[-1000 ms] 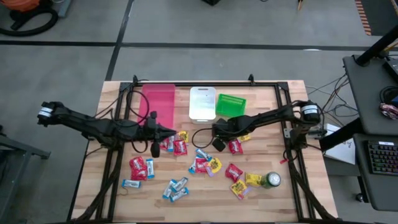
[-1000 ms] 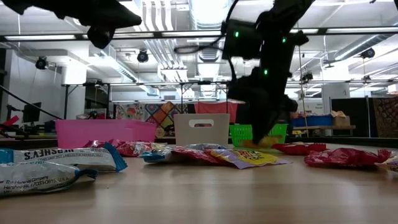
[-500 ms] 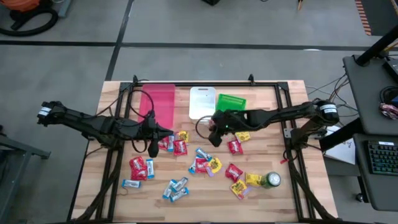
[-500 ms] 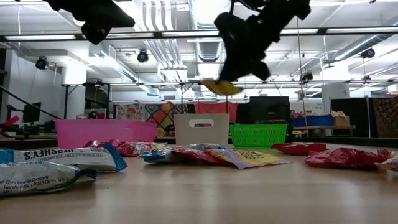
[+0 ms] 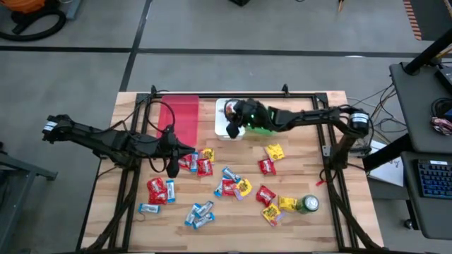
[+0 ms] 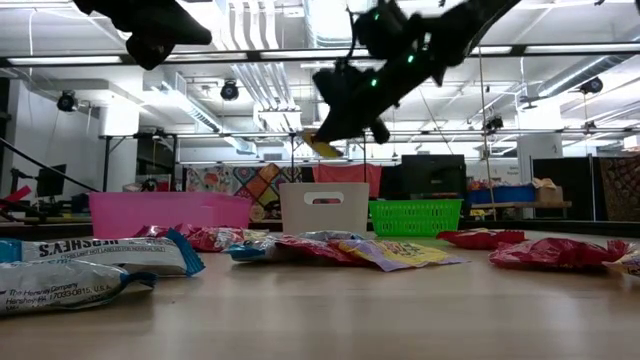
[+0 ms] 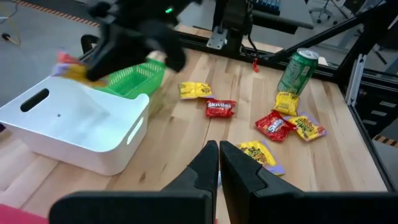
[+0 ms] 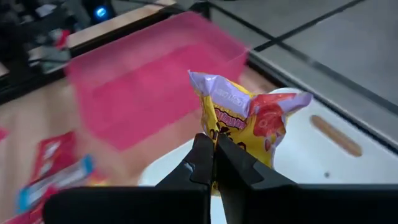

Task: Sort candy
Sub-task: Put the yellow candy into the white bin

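Observation:
My right gripper [image 5: 233, 124] hangs over the white bin [image 5: 229, 134] at the table's far side, shut on a yellow candy packet with purple ends [image 8: 239, 121]. The low view shows that packet [image 6: 320, 146] well above the bin's rim. My left gripper [image 5: 193, 150] is shut on nothing and hovers above the table left of centre; its closed fingers [image 7: 217, 163] point across the boards. Several red, yellow and blue-and-silver candies [image 5: 226, 185] lie flat on the wood. The pink bin [image 5: 180, 116] and the green basket [image 5: 265, 120] flank the white bin. My right gripper pinches the yellow packet by its lower edge [image 8: 219, 146] between the two fingers. The fingers slant down from the table's right side. The packet sticks out past the fingertips, lifted clear over the white bin.
A green drink can [image 5: 308, 204] stands near the front right beside yellow packets [image 5: 286, 204]. A black frame [image 5: 325, 141] runs around the table's edges. Cables lie by the pink bin.
My right gripper has risen from the middle of the table with the yellow packet and swung toward the far edge and left, ending over the white bin. It has tipped from pointing down to a slant. The packet is lifted clear.

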Controlling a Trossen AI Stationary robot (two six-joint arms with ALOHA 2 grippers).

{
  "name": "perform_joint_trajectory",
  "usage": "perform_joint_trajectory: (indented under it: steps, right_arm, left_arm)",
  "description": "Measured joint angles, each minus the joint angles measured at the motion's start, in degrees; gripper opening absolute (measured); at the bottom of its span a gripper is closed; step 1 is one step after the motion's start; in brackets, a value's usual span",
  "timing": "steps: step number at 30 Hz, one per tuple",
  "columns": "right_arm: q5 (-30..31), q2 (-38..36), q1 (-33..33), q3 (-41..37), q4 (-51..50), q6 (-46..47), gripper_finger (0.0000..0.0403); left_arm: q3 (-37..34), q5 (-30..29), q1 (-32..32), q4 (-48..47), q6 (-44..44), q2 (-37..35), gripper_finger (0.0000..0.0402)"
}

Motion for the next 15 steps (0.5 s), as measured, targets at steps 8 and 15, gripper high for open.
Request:
perform_joint_trajectory:
  steps: [8,15]
  right_arm:
    - [0.0,4.1,-3.9,0.1,3.9,1.5,0.0028]
    - [-0.1,4.1,-4.2,0.2,4.1,2.6,0.0112]
  left_arm:
    - [0.0,0.0,0.0,-1.8,-1.8,0.2,0.0000]
    - [0.0,0.0,0.0,-1.9,-2.9,0.3,0.0000]
